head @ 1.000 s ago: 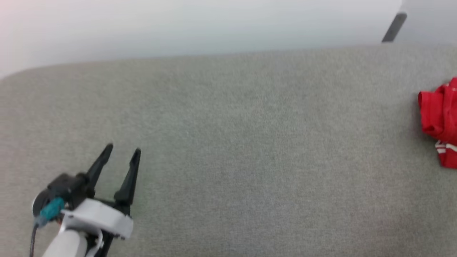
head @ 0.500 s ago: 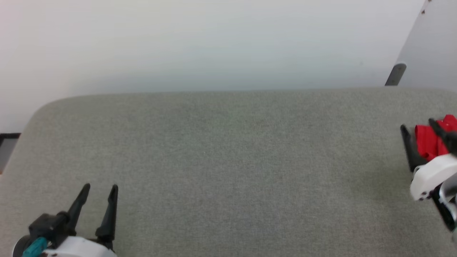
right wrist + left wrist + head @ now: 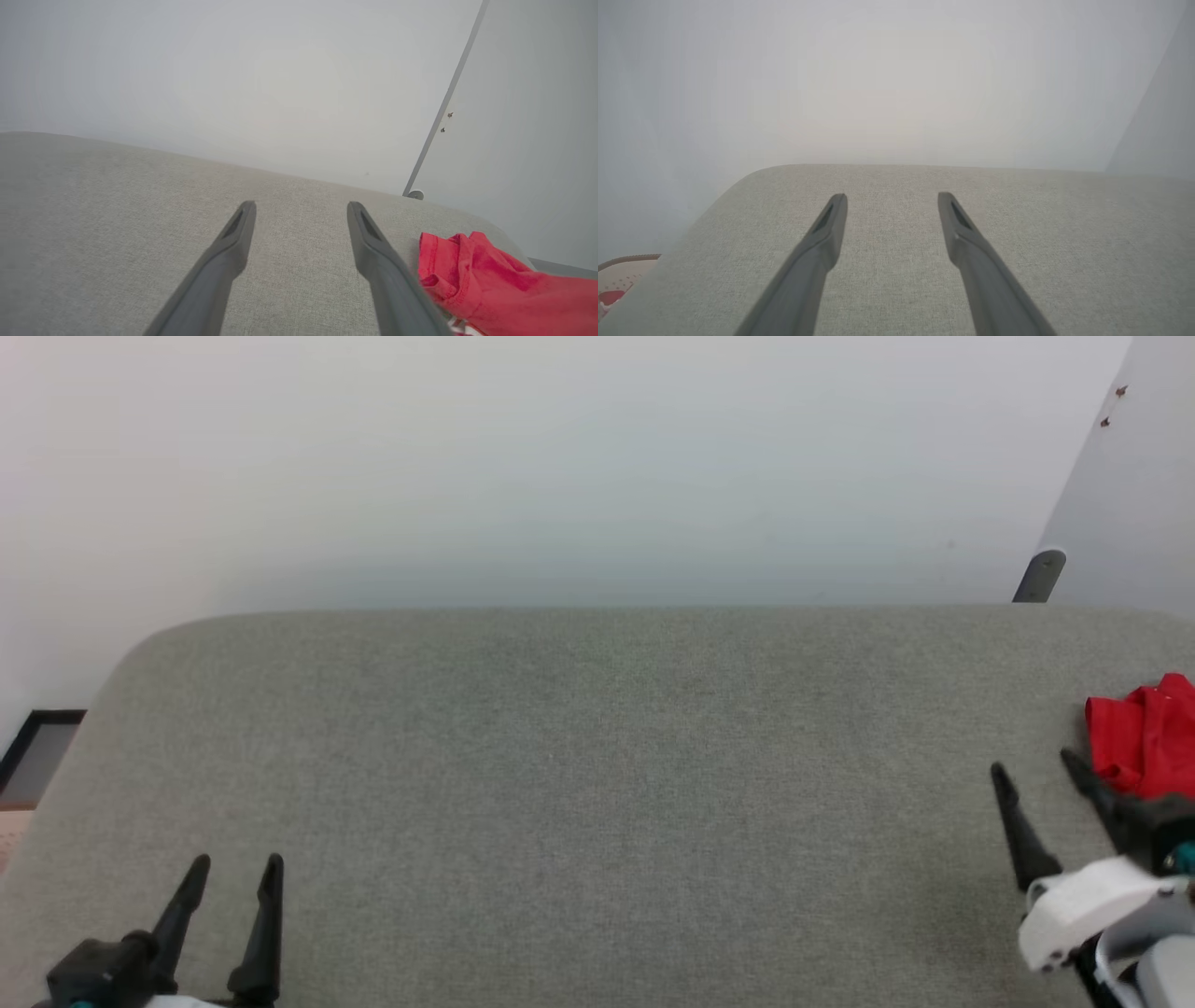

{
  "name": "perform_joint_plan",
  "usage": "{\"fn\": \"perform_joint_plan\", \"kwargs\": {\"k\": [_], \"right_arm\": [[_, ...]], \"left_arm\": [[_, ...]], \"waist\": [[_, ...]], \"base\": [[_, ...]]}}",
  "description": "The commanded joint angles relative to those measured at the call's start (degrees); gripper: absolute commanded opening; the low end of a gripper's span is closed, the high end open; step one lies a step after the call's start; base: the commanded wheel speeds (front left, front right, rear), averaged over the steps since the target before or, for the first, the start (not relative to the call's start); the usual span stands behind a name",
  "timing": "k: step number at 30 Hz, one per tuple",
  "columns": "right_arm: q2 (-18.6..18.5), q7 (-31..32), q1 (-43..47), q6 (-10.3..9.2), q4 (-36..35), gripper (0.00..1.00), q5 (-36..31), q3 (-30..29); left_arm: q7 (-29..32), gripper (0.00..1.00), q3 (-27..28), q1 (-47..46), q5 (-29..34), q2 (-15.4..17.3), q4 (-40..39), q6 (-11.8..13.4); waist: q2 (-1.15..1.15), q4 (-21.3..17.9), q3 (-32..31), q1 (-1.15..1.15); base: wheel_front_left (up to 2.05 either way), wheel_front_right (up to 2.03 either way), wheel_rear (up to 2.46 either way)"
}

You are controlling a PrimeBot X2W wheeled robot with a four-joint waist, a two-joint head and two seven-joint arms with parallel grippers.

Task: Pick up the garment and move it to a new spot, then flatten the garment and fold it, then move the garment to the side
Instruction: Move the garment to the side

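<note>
Holding the left claw (image 3: 237, 861) low at the lower left of the head view, both dark fingers pointing up and leaning slightly right, jaws standing wide apart. Showing the same spread in the left wrist view, the left claw (image 3: 892, 196) rising as two long fingers from the bottom edge. Holding the right claw (image 3: 1032, 763) at the lower right, higher up the head view than the left, fingers leaning toward the upper left, jaws equally wide. Carrying a white wrist housing (image 3: 1083, 905) behind those fingers. Presenting the right claw (image 3: 302, 204) open-jawed in its own wrist view too.
</note>
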Motion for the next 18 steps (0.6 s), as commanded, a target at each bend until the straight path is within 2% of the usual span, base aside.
{"fn": "perform_joint_plan", "kwargs": {"k": [1, 18], "right_arm": [[0.6, -0.2, 1.8, -0.07, -1.0, 1.00, -0.4, -0.7], [6.4, -0.2, 13.9, -0.07, -11.1, 1.00, -4.2, -6.6]], "left_arm": [[0.0, 1.00, 0.5, 0.7, 0.5, -0.2, 0.1, -0.4], [0.0, 1.00, 2.5, 1.7, 1.4, -1.5, 1.2, -1.8]], "waist": [[0.00, 0.1, -0.4, 0.00], [0.00, -0.5, -1.6, 0.00]], "base": [[0.00, 0.00, 0.00], [0.00, 0.00, 0.00]]}}
